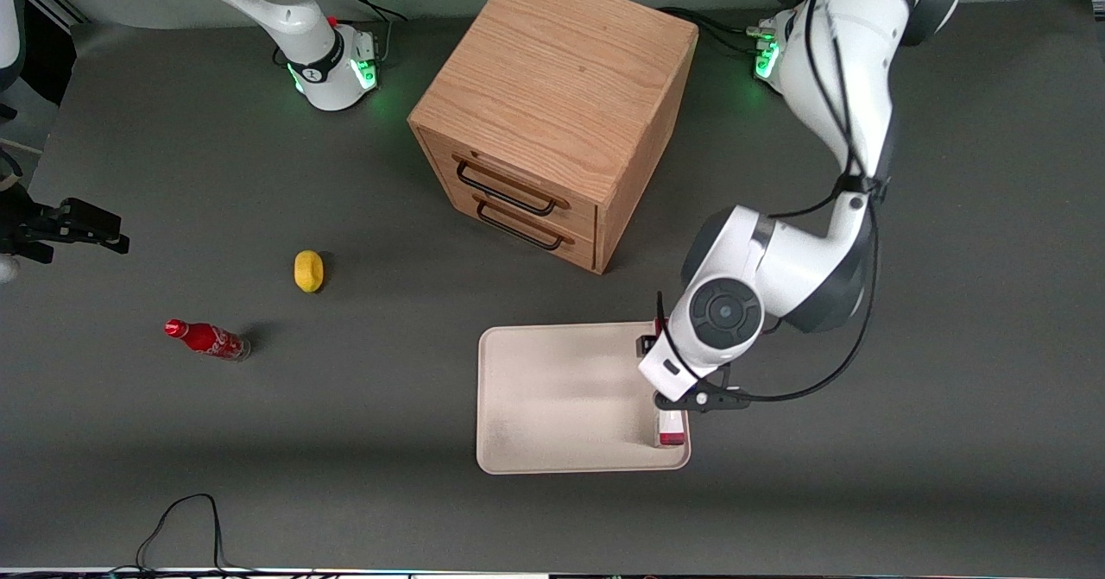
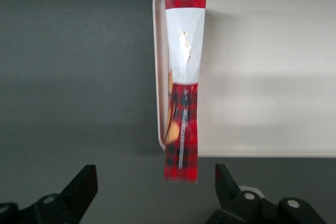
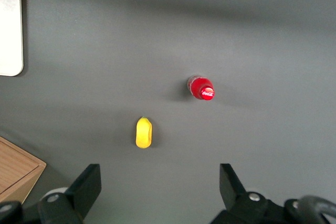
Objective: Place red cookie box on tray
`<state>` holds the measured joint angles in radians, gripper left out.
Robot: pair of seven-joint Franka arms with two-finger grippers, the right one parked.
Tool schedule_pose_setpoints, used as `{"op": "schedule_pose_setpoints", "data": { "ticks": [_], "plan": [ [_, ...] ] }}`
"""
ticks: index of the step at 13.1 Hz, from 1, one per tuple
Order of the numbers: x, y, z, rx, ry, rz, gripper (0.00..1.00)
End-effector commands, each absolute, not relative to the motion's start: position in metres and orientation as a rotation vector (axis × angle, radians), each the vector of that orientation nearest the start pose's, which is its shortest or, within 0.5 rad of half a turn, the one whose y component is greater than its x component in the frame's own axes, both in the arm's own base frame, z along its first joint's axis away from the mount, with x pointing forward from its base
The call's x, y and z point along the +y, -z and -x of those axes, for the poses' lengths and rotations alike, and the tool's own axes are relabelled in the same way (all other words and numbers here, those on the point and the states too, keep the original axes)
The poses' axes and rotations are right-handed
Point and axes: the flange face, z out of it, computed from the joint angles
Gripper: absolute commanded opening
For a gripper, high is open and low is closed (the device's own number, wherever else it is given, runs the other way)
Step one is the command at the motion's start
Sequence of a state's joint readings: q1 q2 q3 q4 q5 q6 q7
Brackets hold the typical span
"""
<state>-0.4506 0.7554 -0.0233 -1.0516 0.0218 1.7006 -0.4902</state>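
Observation:
The red cookie box stands on its long thin edge on the cream-white tray, just inside the rim at the working arm's end. From the front only its red-and-white end shows below the arm's wrist. My gripper hangs above the box, open. Its fingertips are spread wide to either side of the box's near end and do not touch it. In the wrist view the tray beside the box is bare.
A wooden two-drawer cabinet stands farther from the front camera than the tray. Toward the parked arm's end lie a yellow lemon-like thing and a small red soda bottle. A black cable loops at the table's front edge.

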Motion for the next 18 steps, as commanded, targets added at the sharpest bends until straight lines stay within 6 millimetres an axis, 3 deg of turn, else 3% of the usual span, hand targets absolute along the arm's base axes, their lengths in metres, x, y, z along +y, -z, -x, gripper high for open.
{"op": "schedule_pose_setpoints", "data": {
  "ticks": [1, 3, 5, 7, 9, 12, 13, 18],
  "plan": [
    [-0.294, -0.481, -0.644, -0.046, -0.144, 3.085, 1.00],
    [-0.247, -0.541, -0.624, 0.075, -0.215, 3.090, 1.00],
    [-0.190, -0.575, -0.603, 0.112, -0.238, 3.087, 1.00],
    [-0.141, -0.588, -0.573, 0.110, -0.182, 3.083, 1.00],
    [-0.087, -0.589, -0.548, 0.106, -0.115, 3.099, 1.00],
    [-0.013, -0.586, -0.527, 0.106, -0.098, 3.108, 1.00],
    [-0.006, -0.586, -0.528, 0.084, -0.098, 3.111, 1.00],
    [-0.011, -0.591, -0.534, 0.085, -0.082, 3.123, 1.00]
  ]
}}
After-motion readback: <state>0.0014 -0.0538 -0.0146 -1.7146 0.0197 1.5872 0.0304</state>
